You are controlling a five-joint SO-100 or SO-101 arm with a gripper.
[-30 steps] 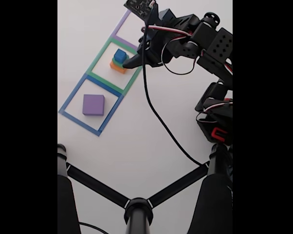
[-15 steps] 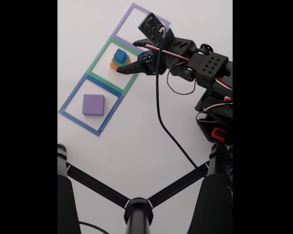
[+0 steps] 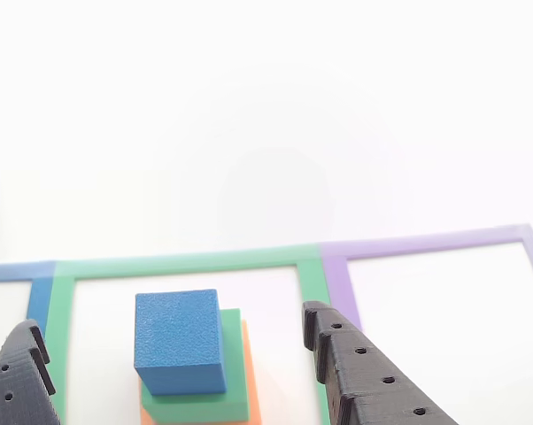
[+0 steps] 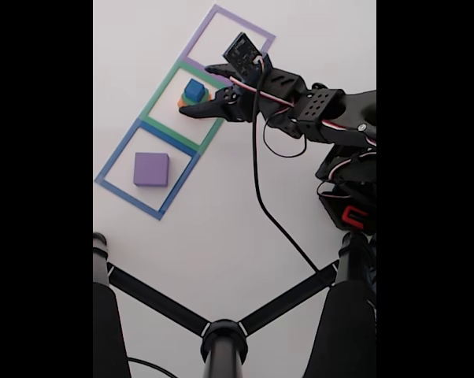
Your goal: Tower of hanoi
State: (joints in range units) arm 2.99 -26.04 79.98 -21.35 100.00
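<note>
Inside the green tape square (image 4: pixel 176 107), blue cube (image 3: pixel 180 342) sits on green block (image 3: pixel 234 381) and orange block (image 3: pixel 251 390); my fingers (image 3: pixel 173 372) stand wide apart beside it, holding nothing. Purple block (image 4: pixel 151 168) lies in the blue square (image 4: pixel 116 155).

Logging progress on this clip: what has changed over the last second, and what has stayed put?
In the fixed view the arm has swung and stretched leftward, bringing the claw lower toward the stacked blocks. In the other view its open fingers now flank the blue cube, touching nothing. Unchanged: blue cube on the green block on the orange block in the green outline, and the purple block in the blue outline.
</note>
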